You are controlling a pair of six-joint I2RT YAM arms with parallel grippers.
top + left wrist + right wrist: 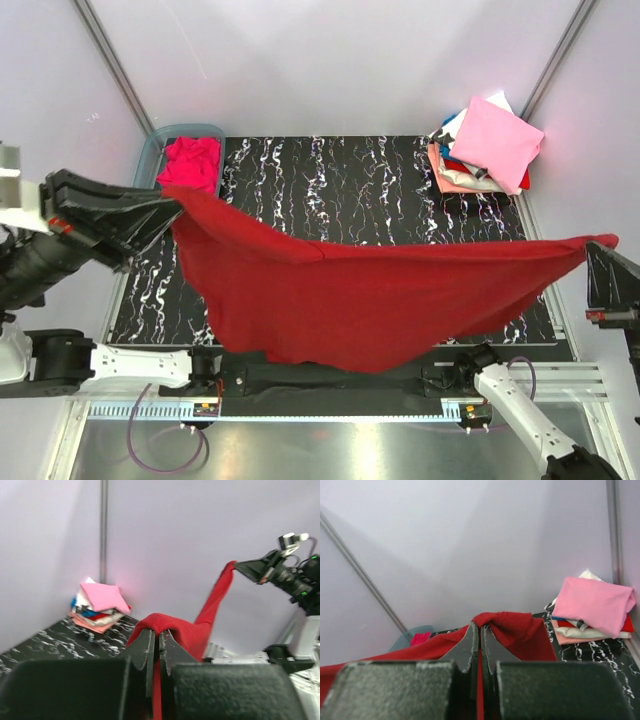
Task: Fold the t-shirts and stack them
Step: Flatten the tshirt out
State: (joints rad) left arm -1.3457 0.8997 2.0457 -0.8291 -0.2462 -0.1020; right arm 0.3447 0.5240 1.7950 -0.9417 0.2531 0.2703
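Note:
A dark crimson t-shirt (360, 290) hangs stretched in the air across the table, held at both ends. My left gripper (172, 205) is shut on its left corner, the cloth (165, 622) bunched over the closed fingertips. My right gripper (598, 247) is shut on the right corner, with the crimson cloth (512, 625) pinched between its jaws. A magenta-pink t-shirt (190, 163) lies crumpled in the tub. A stack of folded t-shirts (487, 148) with a pale pink one on top sits at the far right corner, the same stack (592, 607) also showing in the right wrist view.
The translucent blue-grey tub (160, 140) stands at the far left corner of the black marbled table (350, 175). Pale walls with metal posts (110, 60) enclose the table on three sides. The arm bases (200, 370) sit along the near edge.

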